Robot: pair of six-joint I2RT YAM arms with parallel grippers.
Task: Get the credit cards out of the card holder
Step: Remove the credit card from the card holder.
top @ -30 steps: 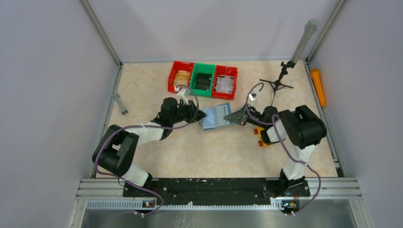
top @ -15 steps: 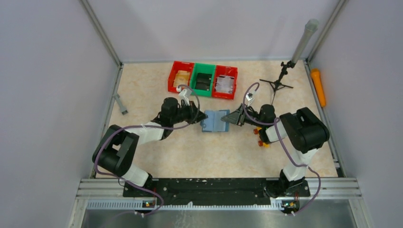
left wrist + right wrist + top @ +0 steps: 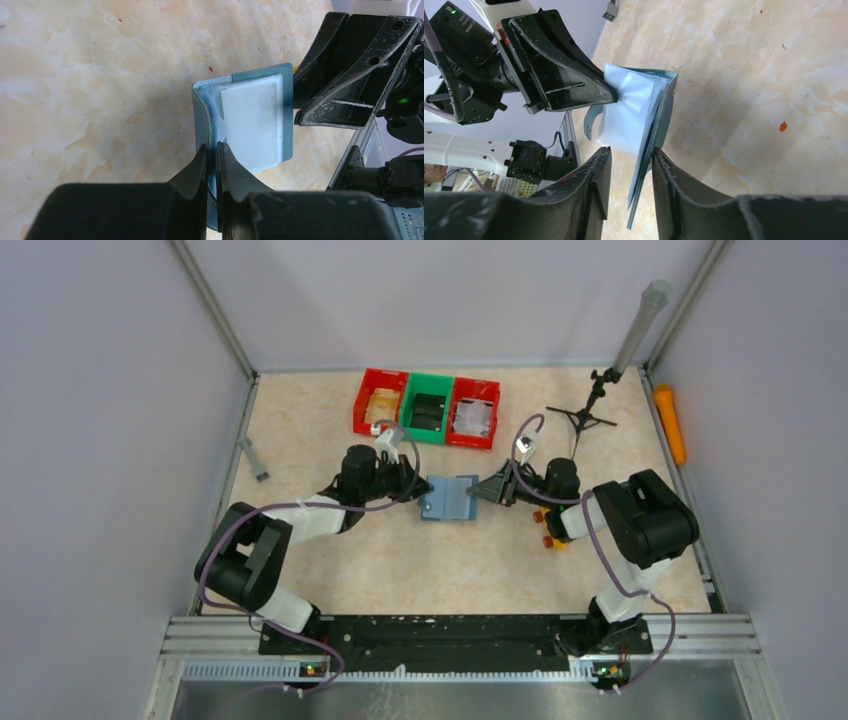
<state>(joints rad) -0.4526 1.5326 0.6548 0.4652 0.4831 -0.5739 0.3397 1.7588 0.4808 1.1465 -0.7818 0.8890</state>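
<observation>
Holding stage only: extraction is judged not yet started. The card holder (image 3: 447,498) is found at the middle of the bench (image 3: 400,570), between the two arms, opened like a book with the pale inner sleeves exposed. It appears to be raised off the bench, though that cannot be confirmed. The left tool (image 3: 212,150) is clenched on the edge of one teal flap, with the jaws pressed tight against it. The right tool (image 3: 629,155) is placed over the opposite flap. That flap is seen between its fingers (image 3: 594,170), close against one of them, with a gap to the other, so a firm grip cannot be told. No credit cards are seen pulled out: none on the bench near the holder, none in either tool. Only pale, translucent sleeve material is visible inside, and whether dark cards are in the slots cannot be made out. Done: holder opened and presented. Left: every card to be located, pinched and drawn out. The red and green bins (image 3: 427,408) at the far side are well apart from the work.
</observation>
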